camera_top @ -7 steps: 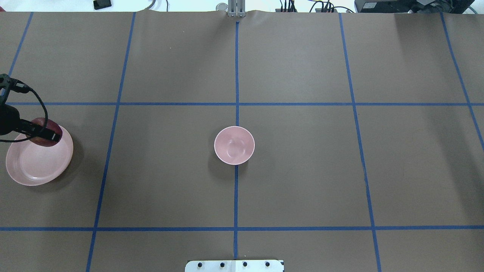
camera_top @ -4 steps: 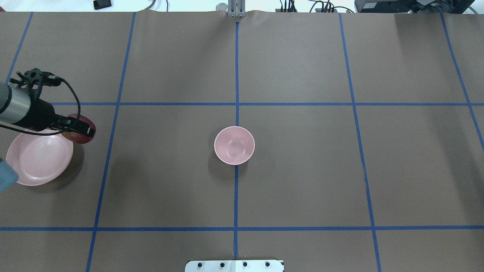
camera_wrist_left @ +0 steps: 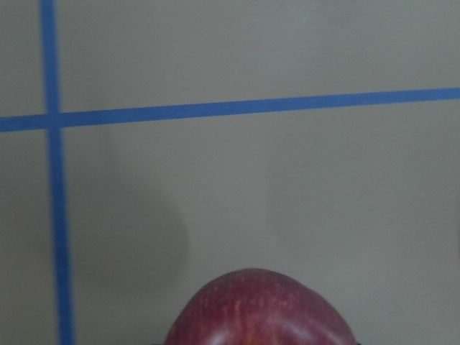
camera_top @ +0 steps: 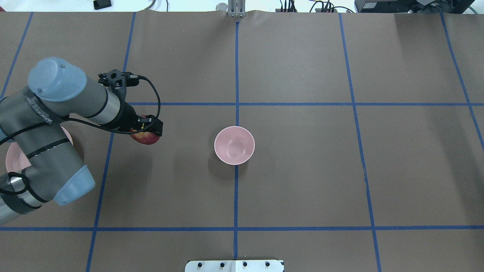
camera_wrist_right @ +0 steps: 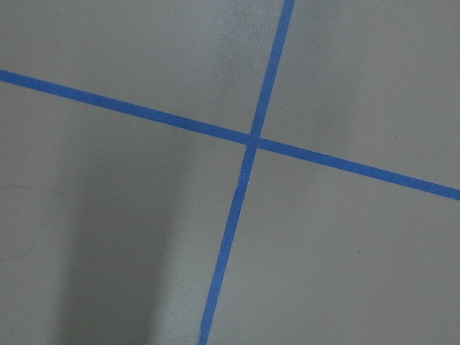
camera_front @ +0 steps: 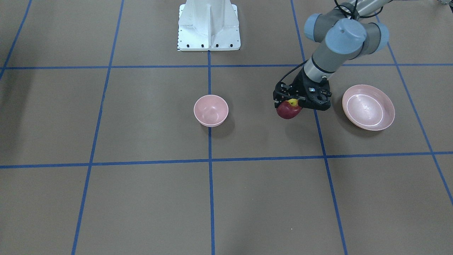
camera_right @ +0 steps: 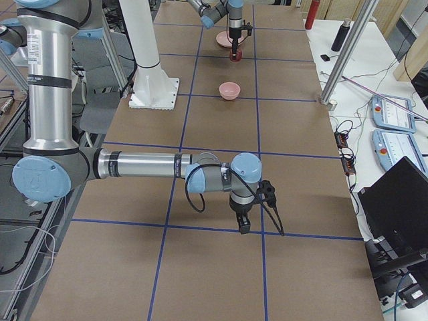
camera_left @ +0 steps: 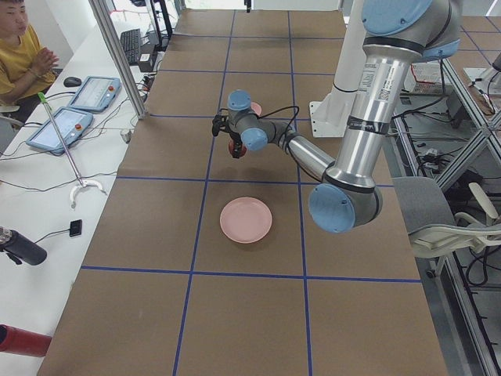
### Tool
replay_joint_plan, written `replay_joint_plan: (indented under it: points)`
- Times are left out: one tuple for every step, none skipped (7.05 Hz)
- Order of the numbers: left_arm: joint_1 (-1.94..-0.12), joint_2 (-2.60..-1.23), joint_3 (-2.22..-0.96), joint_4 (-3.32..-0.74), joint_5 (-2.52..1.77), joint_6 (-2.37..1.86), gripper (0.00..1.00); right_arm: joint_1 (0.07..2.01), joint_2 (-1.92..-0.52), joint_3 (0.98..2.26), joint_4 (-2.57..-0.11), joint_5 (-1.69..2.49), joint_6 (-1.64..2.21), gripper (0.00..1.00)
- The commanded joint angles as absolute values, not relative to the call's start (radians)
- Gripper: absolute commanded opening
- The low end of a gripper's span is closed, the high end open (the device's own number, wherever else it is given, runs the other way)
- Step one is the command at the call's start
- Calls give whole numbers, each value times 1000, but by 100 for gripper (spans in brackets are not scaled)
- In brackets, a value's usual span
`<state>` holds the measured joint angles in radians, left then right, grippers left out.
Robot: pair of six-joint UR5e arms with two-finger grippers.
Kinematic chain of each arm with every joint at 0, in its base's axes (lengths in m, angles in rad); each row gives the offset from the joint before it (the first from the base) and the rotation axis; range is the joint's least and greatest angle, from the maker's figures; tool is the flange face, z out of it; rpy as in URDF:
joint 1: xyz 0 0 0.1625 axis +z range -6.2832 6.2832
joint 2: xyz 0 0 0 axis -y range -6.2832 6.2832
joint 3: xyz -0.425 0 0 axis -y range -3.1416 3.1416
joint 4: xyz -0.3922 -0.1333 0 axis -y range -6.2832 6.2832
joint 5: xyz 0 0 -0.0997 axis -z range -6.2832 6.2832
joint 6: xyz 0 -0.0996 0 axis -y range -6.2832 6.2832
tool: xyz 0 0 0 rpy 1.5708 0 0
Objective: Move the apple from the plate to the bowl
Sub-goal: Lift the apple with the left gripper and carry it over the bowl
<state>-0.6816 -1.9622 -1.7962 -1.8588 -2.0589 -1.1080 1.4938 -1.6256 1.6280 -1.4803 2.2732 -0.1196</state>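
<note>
My left gripper (camera_front: pixel 291 105) is shut on the dark red apple (camera_front: pixel 288 110) with its yellow-green stem patch, and holds it above the bare table between plate and bowl. In the overhead view the apple (camera_top: pixel 145 138) hangs under the gripper (camera_top: pixel 148 130), left of the small deep pink bowl (camera_top: pixel 234 145), which is empty. The wide shallow pink plate (camera_front: pixel 368 107) is empty; my arm hides most of it in the overhead view (camera_top: pixel 13 158). The apple's top fills the lower edge of the left wrist view (camera_wrist_left: pixel 259 309). My right gripper (camera_right: pixel 244 224) shows only in the exterior right view; it is empty, but I cannot tell whether it is open or closed.
The brown table cover carries a grid of blue tape lines (camera_top: pixel 236 104). The white robot base (camera_front: pixel 208 24) stands at the near edge between the arms. A person (camera_left: pixel 23 55) sits beyond the far side, by tablets (camera_left: pixel 74 117).
My left arm has carried the apple off the plate and to the right, toward the bowl. The plate and bowl have not moved.
</note>
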Motion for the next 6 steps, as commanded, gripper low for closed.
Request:
replay_joint_plan:
  points:
    - [-568,-2160,-1787,-1632,-1959,-1215,13,1494,-1626,1626,-1480,2273,-120,100]
    - [-548,-2221,-1779,-1571,-1927,-1241,13,1494,-1626,1626,-1480,2273,-120,100]
    - [-516,-2290,-1714,-1572,-1892,-1308,14,1494,-1626,1626,-1480,2273,-120,100]
    - [-497,-2387,-1597,-1578,-1855,-1334,16,1494,-1626,1626,-1480,2273,-120,100]
    - [-485,-2443,-1506,-1589,-1853,-1348,24,1494,-1626,1626,-1480,2273,-120,100]
    - [-480,-2439,-1496,-1618,-1853,-1347,34,1494,-1626,1625,-1480,2273,-120,100]
